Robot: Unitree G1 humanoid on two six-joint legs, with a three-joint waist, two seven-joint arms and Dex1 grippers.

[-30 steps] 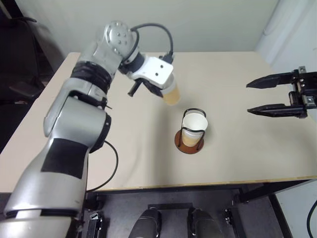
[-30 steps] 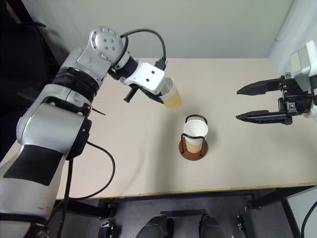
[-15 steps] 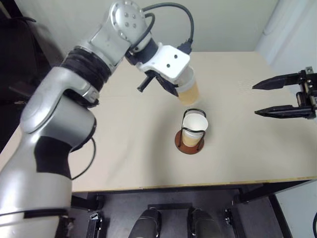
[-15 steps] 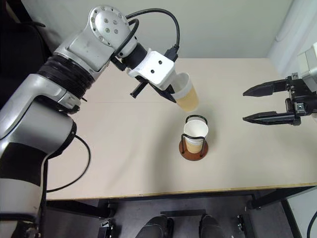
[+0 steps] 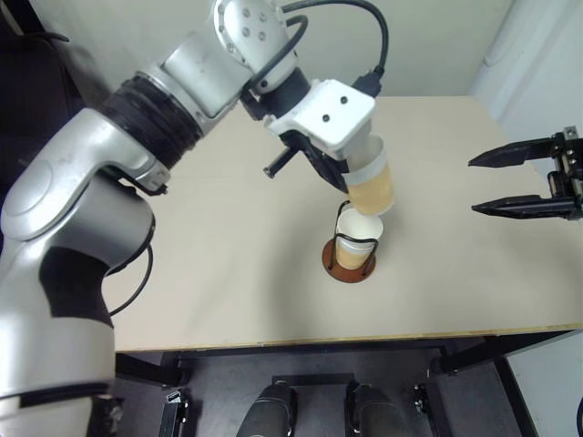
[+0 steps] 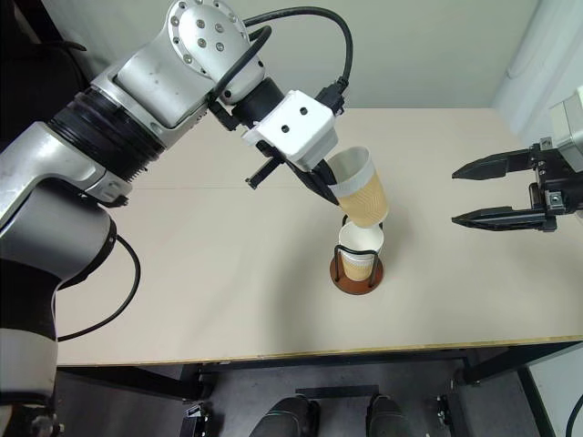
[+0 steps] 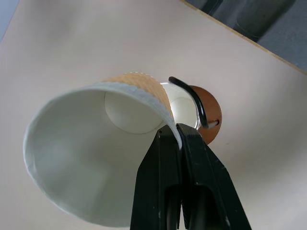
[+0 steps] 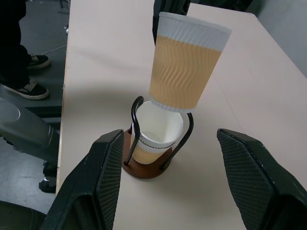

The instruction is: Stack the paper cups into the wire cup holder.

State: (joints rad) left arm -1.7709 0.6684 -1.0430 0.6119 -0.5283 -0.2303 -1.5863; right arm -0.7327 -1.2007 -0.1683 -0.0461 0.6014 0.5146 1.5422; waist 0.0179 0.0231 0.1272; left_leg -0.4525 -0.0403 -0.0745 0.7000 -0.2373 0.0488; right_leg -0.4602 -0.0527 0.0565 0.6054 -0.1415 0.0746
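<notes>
Change: the left end effector (image 6: 330,187) has carried its paper cup (image 6: 359,188) from over the open tabletop (image 6: 228,273) to a spot right above the wire cup holder (image 6: 356,267); the cup's bottom now hangs just over the holder's top ring.
Left end effector: closed, pinching the carried cup by its rim, one finger inside and one outside.
Carried cup: tilted, mouth leaning towards the arm, bottom pointing down at the holder.
Holder: stands upright near the middle of the tabletop, with a cup (image 8: 154,135) already seated in it; whether that is one cup or two nested ones I cannot tell.
Meaning for the task: the carry looks done; what remains, as I judge it, is to straighten the cup and lower it into the seated one.
Right end effector (image 5: 515,181): open and empty, well apart to the right of the holder.
In the way: only the holder's wire loops, which the tilted cup could catch.
Around: a person's shoes (image 8: 29,74) on the floor beyond the tabletop's edge.
</notes>
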